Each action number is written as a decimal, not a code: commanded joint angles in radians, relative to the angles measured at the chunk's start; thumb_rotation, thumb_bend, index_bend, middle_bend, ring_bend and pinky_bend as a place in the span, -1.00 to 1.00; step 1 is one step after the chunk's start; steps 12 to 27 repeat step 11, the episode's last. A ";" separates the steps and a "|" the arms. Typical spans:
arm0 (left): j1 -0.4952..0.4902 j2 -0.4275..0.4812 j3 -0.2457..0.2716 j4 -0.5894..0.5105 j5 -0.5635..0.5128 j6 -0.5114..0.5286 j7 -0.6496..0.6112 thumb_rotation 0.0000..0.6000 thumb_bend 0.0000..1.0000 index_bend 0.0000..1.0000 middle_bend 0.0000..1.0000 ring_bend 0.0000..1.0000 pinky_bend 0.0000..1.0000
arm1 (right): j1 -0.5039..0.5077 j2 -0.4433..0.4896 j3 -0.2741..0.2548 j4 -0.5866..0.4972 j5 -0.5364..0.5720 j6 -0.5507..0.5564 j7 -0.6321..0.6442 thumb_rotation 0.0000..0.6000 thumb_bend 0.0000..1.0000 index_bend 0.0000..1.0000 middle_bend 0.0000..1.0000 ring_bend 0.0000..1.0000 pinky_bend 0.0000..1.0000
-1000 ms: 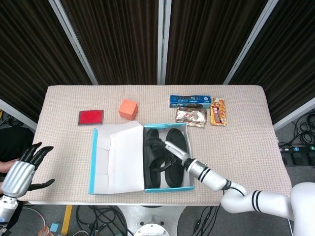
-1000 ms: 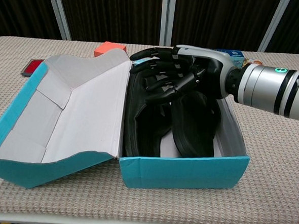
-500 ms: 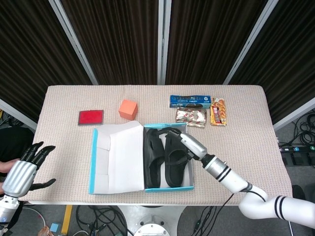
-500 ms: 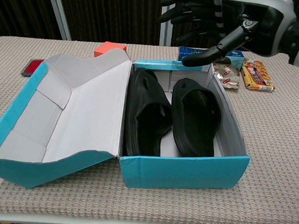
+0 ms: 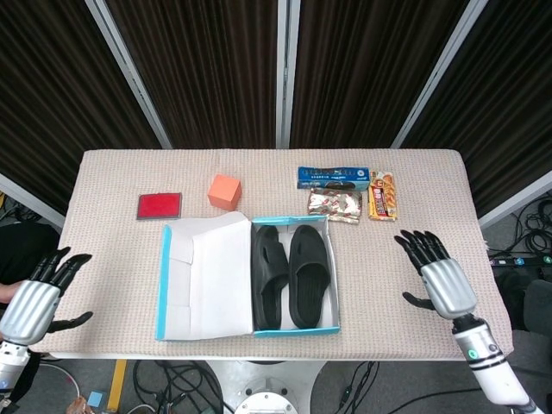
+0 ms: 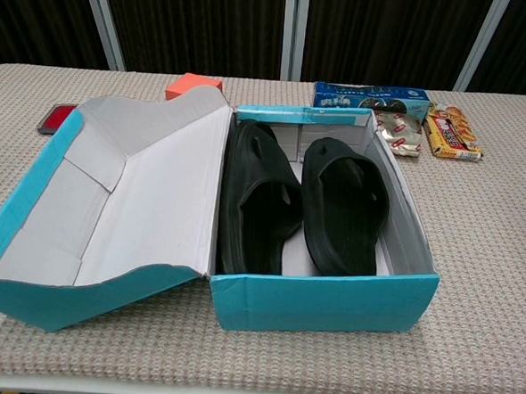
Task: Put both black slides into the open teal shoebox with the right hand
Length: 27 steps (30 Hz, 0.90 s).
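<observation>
Both black slides lie side by side inside the open teal shoebox (image 5: 333,326) (image 6: 328,304): the left slide (image 5: 269,279) (image 6: 258,201) and the right slide (image 5: 309,274) (image 6: 341,206). The box's lid (image 5: 203,278) (image 6: 111,201) is folded out to the left. My right hand (image 5: 438,274) hovers open over the table's right side, well clear of the box, holding nothing. My left hand (image 5: 36,298) is open off the table's left front corner. Neither hand shows in the chest view.
Behind the box lie an orange cube (image 5: 224,191) (image 6: 193,86), a red flat case (image 5: 159,205) (image 6: 55,117), a blue snack packet (image 5: 333,178) (image 6: 370,97), a silver packet (image 5: 335,205) (image 6: 399,134) and an orange snack bar (image 5: 382,196) (image 6: 453,130).
My right hand has let go of the slides, lifted out of the shoebox and drawn back to the right front of the table. The left hand has barely moved.
</observation>
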 commanded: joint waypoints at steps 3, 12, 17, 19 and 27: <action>0.004 -0.014 0.004 0.017 -0.002 -0.003 -0.003 1.00 -1.00 -0.78 -0.71 -0.98 -0.83 | -0.098 -0.066 -0.036 0.159 -0.027 0.108 -0.118 1.00 -0.99 -0.94 -1.00 -1.00 -1.00; 0.008 -0.028 0.002 0.031 0.001 0.004 0.015 1.00 -1.00 -0.78 -0.71 -0.97 -0.83 | -0.168 -0.101 -0.043 0.209 -0.045 0.161 -0.181 1.00 -0.99 -1.00 -1.00 -1.00 -1.00; 0.008 -0.028 0.002 0.031 0.001 0.004 0.015 1.00 -1.00 -0.78 -0.71 -0.97 -0.83 | -0.168 -0.101 -0.043 0.209 -0.045 0.161 -0.181 1.00 -0.99 -1.00 -1.00 -1.00 -1.00; 0.008 -0.028 0.002 0.031 0.001 0.004 0.015 1.00 -1.00 -0.78 -0.71 -0.97 -0.83 | -0.168 -0.101 -0.043 0.209 -0.045 0.161 -0.181 1.00 -0.99 -1.00 -1.00 -1.00 -1.00; 0.008 -0.028 0.002 0.031 0.001 0.004 0.015 1.00 -1.00 -0.78 -0.71 -0.97 -0.83 | -0.168 -0.101 -0.043 0.209 -0.045 0.161 -0.181 1.00 -0.99 -1.00 -1.00 -1.00 -1.00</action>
